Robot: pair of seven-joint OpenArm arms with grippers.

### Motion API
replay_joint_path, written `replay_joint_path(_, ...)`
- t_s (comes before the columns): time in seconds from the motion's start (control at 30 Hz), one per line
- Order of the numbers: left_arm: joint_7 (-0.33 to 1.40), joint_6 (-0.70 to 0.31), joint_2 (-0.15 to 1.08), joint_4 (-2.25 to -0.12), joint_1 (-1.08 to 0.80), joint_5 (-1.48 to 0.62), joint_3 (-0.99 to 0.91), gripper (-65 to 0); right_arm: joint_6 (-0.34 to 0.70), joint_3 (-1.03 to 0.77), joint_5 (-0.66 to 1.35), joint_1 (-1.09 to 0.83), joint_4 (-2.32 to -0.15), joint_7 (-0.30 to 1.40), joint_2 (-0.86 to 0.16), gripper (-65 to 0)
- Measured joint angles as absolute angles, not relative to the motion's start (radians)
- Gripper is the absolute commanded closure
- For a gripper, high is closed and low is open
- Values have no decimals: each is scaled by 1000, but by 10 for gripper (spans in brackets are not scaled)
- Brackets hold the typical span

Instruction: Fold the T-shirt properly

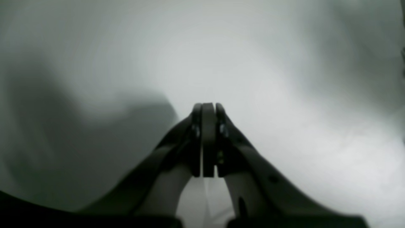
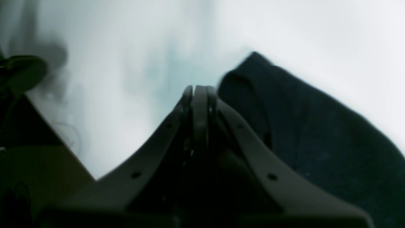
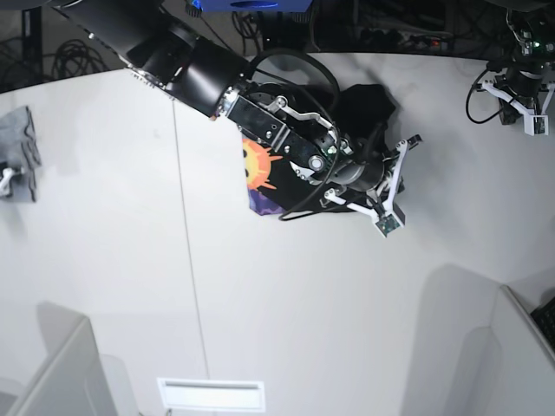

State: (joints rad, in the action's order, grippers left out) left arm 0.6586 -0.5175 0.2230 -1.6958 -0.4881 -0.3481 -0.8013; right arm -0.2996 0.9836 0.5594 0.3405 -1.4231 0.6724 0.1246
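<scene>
So my right gripper (image 2: 200,91) is pinched fully together with nothing between the jaws, hanging right at the edge of the T-shirt (image 3: 269,173). From my right wrist the dark cloth (image 2: 316,133) sits just to the side of the fingertips, bunched into a rounded fold, close to them but not clamped as far as I can see. It's blurry there, so I can't tell whether the tips actually brush the fabric.

In the base view the T-shirt lies mostly flat, partly folded, on the white table (image 3: 130,260), mostly buried under my right arm (image 3: 199,69), which reaches in over it from the far side. The orange-yellow sun print (image 3: 258,165) on its purple patch pokes out on one side of the arm, and a black lump of the shirt shows on the other side, toward the back of the table.

My left gripper (image 1: 208,109) is also closed tight on nothing. Its wrist view shows only blurred pale surface and shadow around the jaws. In the base view that arm (image 3: 520,82) is well away from the T-shirt, up by the table's far corner.

There's also a small grey cloth (image 3: 19,152) lying at the table's opposite edge, well apart from the T-shirt.
</scene>
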Motion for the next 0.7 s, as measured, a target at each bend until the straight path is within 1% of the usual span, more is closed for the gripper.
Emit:
replay_joint_path(0.1,658,-518,222,-1696,-488,-353,-801,0,-299,957,550,340,-1504,678,95,0)
replay_joint_path(0.17,657,-532,223,-1698,-489,-353,-780,0,-304,936,545,339,-1558,743,54,0)
replay_joint_path(0.27,667,-603,215,-1738,-506,-356,-730,0,-304,854,554,279,-1666,796,-10,0)
replay_joint_path(0.37,728,-696,164,-1806,-510,-443,-727,0,-304,730,545,192,-1784,789,-72,0)
replay_joint_path(0.47,832,-699,155,-1840,-510,-587,-734,0,-305,626,542,111,-1872,795,-151,0)
replay_joint_path(0.57,893,-689,159,-1845,-501,-734,-733,0,-304,538,550,42,-1924,791,-230,0)
replay_joint_path(0.7,959,-689,152,-1845,-459,-811,-730,0,-302,398,547,-51,-1942,789,-298,0)
